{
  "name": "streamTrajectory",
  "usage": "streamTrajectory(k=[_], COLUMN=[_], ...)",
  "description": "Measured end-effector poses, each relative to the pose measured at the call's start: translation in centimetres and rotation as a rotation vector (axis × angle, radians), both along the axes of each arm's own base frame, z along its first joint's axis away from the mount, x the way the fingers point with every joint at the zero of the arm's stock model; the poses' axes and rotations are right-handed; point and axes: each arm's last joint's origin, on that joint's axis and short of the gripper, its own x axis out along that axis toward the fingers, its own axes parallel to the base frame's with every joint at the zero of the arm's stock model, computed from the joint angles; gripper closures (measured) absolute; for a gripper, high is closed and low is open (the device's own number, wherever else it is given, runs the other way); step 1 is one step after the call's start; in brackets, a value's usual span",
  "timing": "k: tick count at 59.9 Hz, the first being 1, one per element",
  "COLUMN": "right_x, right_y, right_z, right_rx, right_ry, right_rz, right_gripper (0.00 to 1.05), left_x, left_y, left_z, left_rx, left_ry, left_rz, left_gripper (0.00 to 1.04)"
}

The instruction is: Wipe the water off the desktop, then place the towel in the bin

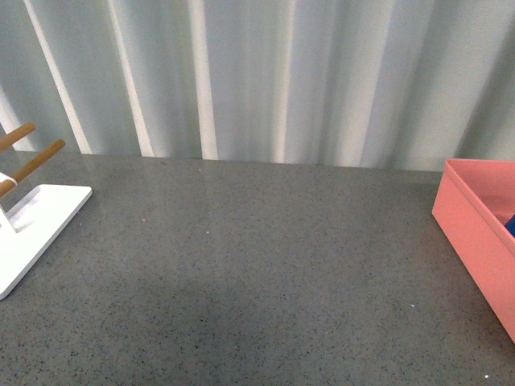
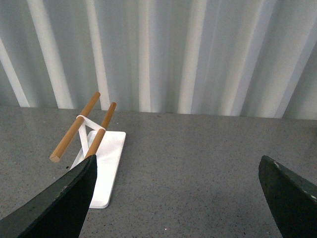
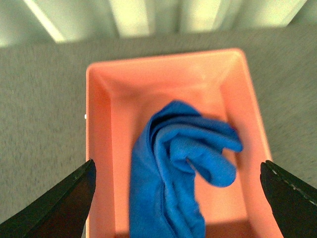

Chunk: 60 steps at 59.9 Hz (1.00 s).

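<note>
The blue towel (image 3: 178,163) lies crumpled inside the salmon-pink bin (image 3: 104,84). My right gripper (image 3: 178,198) is open above the bin, its dark fingers (image 3: 64,203) wide apart on either side, holding nothing. In the front view the bin (image 1: 475,233) stands at the right edge of the dark grey speckled desktop (image 1: 241,265), with a sliver of blue towel (image 1: 512,225) showing over its wall. My left gripper (image 2: 178,198) is open and empty above the desktop (image 2: 188,168). Neither arm shows in the front view.
A flat white stand with wooden pegs (image 1: 32,217) sits at the left edge of the desktop; it also shows in the left wrist view (image 2: 99,158). A pale pleated curtain (image 1: 257,72) hangs behind the desk's far edge.
</note>
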Motion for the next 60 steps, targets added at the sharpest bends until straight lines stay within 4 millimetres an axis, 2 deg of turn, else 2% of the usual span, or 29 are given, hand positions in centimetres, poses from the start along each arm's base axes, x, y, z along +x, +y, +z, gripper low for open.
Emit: streamTrajectory(k=[7, 14, 18, 22, 28, 30, 36, 42, 50, 58, 60], right_x=[-3.5, -7.5, -10.3, -12.7, -14.9, -15.5, -17.7, -19.2, -19.5, -20.0, -20.1], right_y=[2.4, 5.5, 7.7, 9.3, 10.6, 10.9, 11.6, 11.6, 11.6, 11.6, 11.6], right_z=[4.7, 8.2, 9.2, 9.3, 8.5, 8.2, 5.8, 2.0, -2.0, -4.1, -4.4], right_rx=[-0.100, -0.228, -0.271, -0.278, -0.273, -0.260, -0.159, -0.102, -0.078, -0.074, -0.073], right_ry=[-0.188, -0.357, -0.426, -0.454, -0.454, -0.491, -0.665, -0.685, -0.645, -0.645, -0.648], right_rz=[0.017, 0.069, 0.137, 0.194, 0.252, 0.228, 0.138, 0.118, 0.107, 0.107, 0.106], right_gripper=[0.07, 0.07, 0.07, 0.07, 0.07, 0.11, 0.30, 0.49, 0.76, 1.01, 1.01], left_x=[0.0, 0.0, 0.0, 0.0, 0.0, 0.0, 0.0, 0.0, 0.0, 0.0, 0.0], left_y=[0.0, 0.0, 0.0, 0.0, 0.0, 0.0, 0.0, 0.0, 0.0, 0.0, 0.0], left_z=[0.0, 0.0, 0.0, 0.0, 0.0, 0.0, 0.0, 0.0, 0.0, 0.0, 0.0], left_rx=[0.000, 0.000, 0.000, 0.000, 0.000, 0.000, 0.000, 0.000, 0.000, 0.000, 0.000], left_ry=[0.000, 0.000, 0.000, 0.000, 0.000, 0.000, 0.000, 0.000, 0.000, 0.000, 0.000], left_rz=[0.000, 0.000, 0.000, 0.000, 0.000, 0.000, 0.000, 0.000, 0.000, 0.000, 0.000], left_gripper=[0.07, 0.07, 0.07, 0.07, 0.07, 0.07, 0.07, 0.07, 0.07, 0.07, 0.07])
